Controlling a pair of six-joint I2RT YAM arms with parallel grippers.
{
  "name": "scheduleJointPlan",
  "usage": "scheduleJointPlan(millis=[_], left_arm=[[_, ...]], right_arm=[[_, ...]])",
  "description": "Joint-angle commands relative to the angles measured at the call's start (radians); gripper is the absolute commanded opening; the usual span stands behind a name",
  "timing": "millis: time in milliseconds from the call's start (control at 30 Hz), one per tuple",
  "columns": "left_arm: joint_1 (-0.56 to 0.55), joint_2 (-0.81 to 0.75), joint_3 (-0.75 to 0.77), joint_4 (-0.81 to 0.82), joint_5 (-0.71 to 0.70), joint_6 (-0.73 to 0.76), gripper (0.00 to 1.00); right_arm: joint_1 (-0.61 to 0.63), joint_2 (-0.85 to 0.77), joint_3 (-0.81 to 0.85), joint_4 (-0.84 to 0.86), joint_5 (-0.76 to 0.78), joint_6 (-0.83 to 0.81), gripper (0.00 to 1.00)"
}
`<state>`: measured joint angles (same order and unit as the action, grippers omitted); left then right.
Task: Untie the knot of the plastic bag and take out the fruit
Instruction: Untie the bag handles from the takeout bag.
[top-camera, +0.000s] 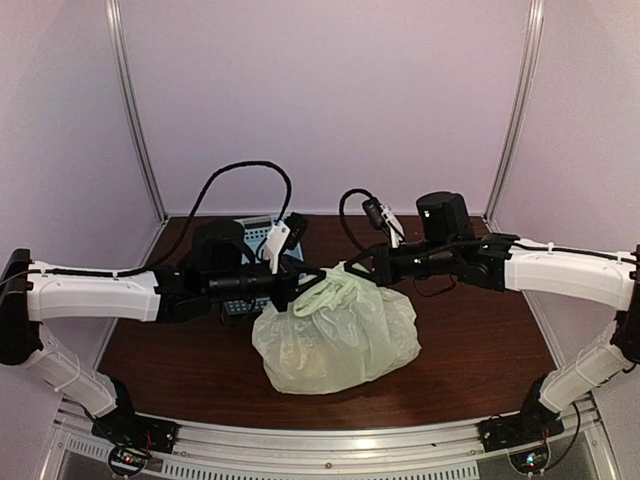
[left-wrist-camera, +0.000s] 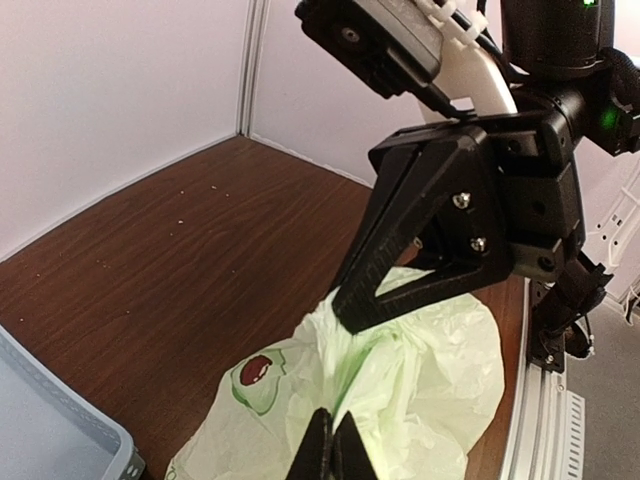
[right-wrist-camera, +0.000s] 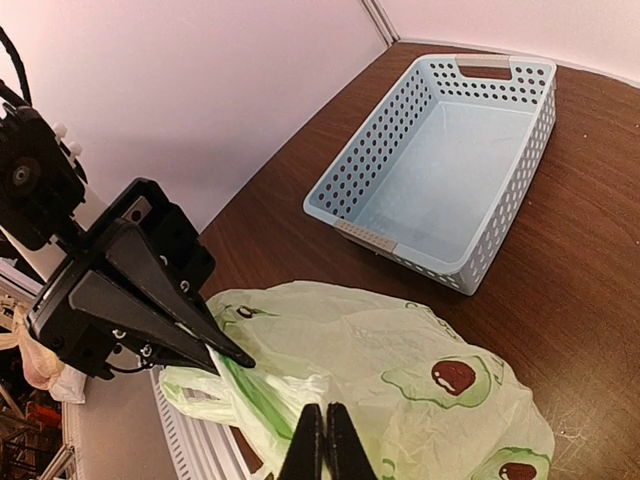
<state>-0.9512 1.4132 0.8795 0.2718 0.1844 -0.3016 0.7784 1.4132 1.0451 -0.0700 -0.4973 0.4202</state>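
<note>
The pale yellow-green plastic bag (top-camera: 340, 340) sits bulging in the middle of the table, its top gathered upward. My left gripper (top-camera: 303, 287) and right gripper (top-camera: 348, 268) meet over that top, both shut on the plastic. The knot (top-camera: 325, 284) is the bunched plastic between them. In the left wrist view my own tips (left-wrist-camera: 333, 432) pinch bag plastic (left-wrist-camera: 440, 380), and the right gripper (left-wrist-camera: 347, 308) grips the bunch just beyond. From the right wrist, my tips (right-wrist-camera: 325, 425) are closed in the bag (right-wrist-camera: 400, 340), and the left gripper (right-wrist-camera: 240, 358) pulls a taut green strip. The fruit is hidden inside.
A light blue perforated basket (right-wrist-camera: 360, 170) stands behind the bag toward the back left, partly covered by the left arm in the top view (top-camera: 258, 232). Its corner (left-wrist-camera: 70, 430) shows near the left wrist. Pale walls enclose the dark wooden table (top-camera: 480, 340).
</note>
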Motion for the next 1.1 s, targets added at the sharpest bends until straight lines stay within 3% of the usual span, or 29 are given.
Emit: scheduleJointPlan(millis=[0,233,500,567,867,1067], left_arm=[[0.059,-0.058,-0.038,-0.034,0.009,-0.031,0.00],[0.101,-0.033,-0.029,0.001,0.154,-0.098,0.00],[0.123,-0.035,-0.031,0.025,0.220,-0.116,0.00],[0.123,-0.028,-0.032,0.022,0.227,-0.116,0.00],[0.123,-0.023,-0.034,0.024,0.248,-0.109,0.00],[0.124,-0.019,-0.034,0.028,0.245,-0.110,0.00]], right_arm=[[-0.103,-0.036,-0.048,-0.072,0.164,0.012,0.00],[-0.103,-0.068,-0.074,-0.020,-0.039,-0.096,0.00],[-0.103,-0.106,-0.080,-0.065,0.039,-0.132,0.01],[-0.104,-0.112,-0.089,-0.046,0.033,-0.117,0.15],[-0.092,-0.189,-0.101,-0.067,0.053,-0.105,0.59],[-0.031,-0.196,-0.121,-0.070,0.061,-0.104,0.63]])
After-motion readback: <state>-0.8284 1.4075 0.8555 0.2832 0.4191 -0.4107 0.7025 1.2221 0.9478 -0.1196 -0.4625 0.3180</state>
